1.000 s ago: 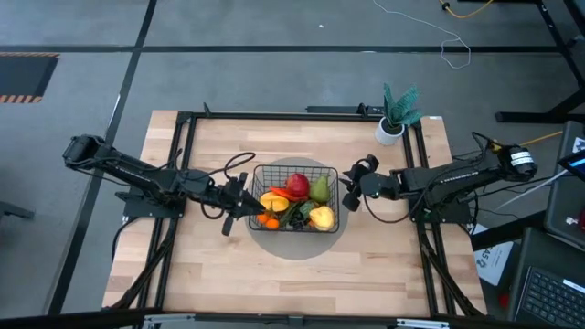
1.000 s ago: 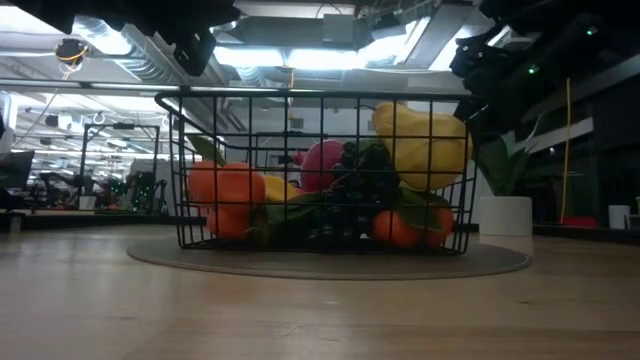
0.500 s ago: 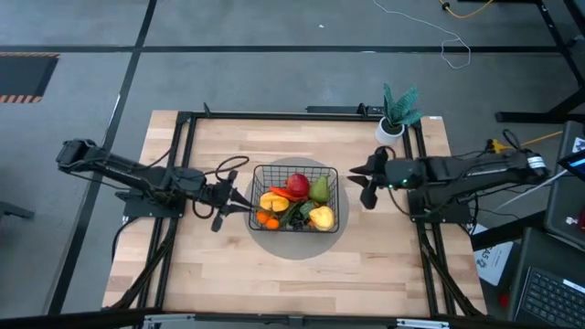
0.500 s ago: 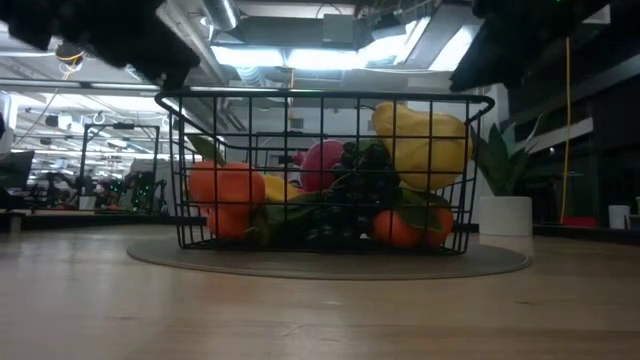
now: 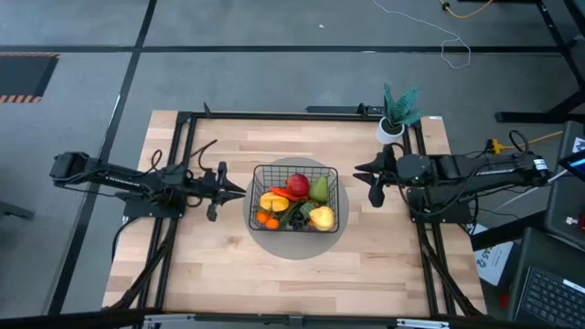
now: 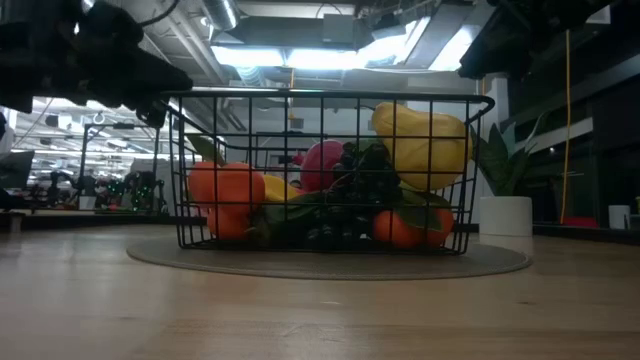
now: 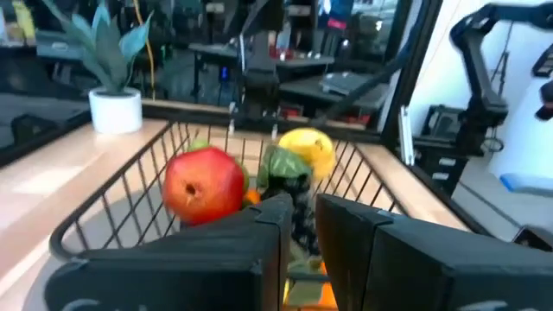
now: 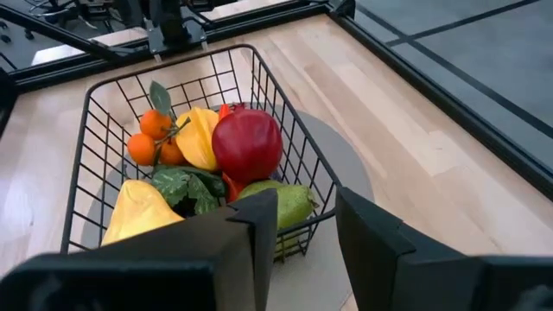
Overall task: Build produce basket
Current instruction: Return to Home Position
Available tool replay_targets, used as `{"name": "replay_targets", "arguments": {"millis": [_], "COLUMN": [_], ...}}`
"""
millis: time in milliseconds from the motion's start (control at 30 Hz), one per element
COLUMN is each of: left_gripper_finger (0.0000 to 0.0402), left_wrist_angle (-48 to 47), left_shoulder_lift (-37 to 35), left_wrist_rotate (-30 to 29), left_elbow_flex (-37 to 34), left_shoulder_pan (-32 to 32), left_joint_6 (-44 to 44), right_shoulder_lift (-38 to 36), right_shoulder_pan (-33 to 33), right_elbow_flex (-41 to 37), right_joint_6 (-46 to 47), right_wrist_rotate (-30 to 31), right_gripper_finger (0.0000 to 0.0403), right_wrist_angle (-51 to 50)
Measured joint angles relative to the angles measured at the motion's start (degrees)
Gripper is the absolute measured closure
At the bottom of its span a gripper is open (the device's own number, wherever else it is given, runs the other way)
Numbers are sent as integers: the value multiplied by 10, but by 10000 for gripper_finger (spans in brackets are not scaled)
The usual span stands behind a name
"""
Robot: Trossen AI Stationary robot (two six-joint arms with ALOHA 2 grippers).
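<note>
A bare strip of pale wooden worktop [image 5: 274,283] ran across the foreground, and on it lay a round grey mat [image 5: 294,245]. The square black wire basket [image 5: 292,166] stood upright on the middle of that mat. It was filled with the produce [image 5: 294,203]: a red apple [image 5: 298,185], a green pear [image 5: 320,189], a yellow piece [image 5: 321,217], small oranges [image 5: 266,220] and dark grapes [image 6: 365,180].

The two arms reached in from opposite sides, and the basket sat directly between them, straight ahead of each. The left gripper [image 7: 301,206] hovered near the basket's left wall without touching it. Its fingers were parted by only a narrow gap and held nothing. The right gripper [image 8: 305,199] hung off the right wall, a little farther out and above the worktop. Its fingers were set wider apart and were likewise empty.

All the fruit in view lay inside the wire, so the loading looked finished. The left arm appeared to be the nearer of the two. Since the basket lay dead ahead of both grippers, a retreat to rest would seem to call for each arm to draw straight back along its own line. That would keep the fingers off the mesh and leave the basket square on its mat.

A teal potted plant [image 5: 395,114] stood at the far right corner. The room's lit ceiling showed beyond it.
</note>
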Motion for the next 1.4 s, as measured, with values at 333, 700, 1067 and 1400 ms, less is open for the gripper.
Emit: {"name": "replay_targets", "arguments": {"millis": [333, 700, 1067, 1400], "left_gripper_finger": [356, 356, 356, 356], "left_wrist_angle": [-36, -187, -319, -432], "left_shoulder_lift": [-18, -120, -228, -333], "left_wrist_rotate": [61, 39, 47, 43], "left_elbow_flex": [-1, -1, -1, 13], "left_shoulder_pan": [19, 36, 36, 35], "left_joint_6": [2, -3, 0, 1], "right_shoulder_lift": [2, 2, 2, 2], "right_shoulder_pan": [0, 0, 0, 0], "right_elbow_flex": [0, 0, 0, 0], "right_joint_6": [0, 2, 2, 2], "right_wrist_rotate": [0, 0, 1, 1], "right_gripper_finger": [292, 292, 292, 292], "right_wrist_angle": [-18, -40, -39, -39]}}
